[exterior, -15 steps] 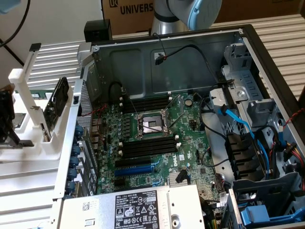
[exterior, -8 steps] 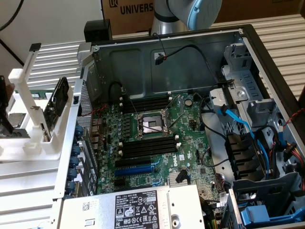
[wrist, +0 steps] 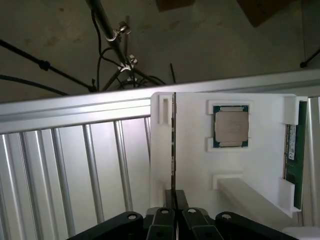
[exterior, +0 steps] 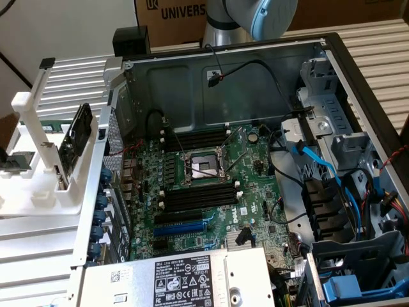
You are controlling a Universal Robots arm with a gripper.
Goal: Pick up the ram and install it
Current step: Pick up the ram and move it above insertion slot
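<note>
jaws of the black gripper (wrist: 174, 201) clench the long thin dark-green ram stick (wrist: 173, 145), seen edge-on before a white plastic holder (wrist: 196, 155) on a ribbed silver metal tabletop (wrist: 60, 170); grey floor (wrist: 225, 45) and a black tripod (wrist: 114, 35) lie beyond.

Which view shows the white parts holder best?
Wrist view: looks down on the white holder, showing its pockets, a processor chip and a ram. Exterior view has it side-on, cut by the exterior view's left edge.
</note>
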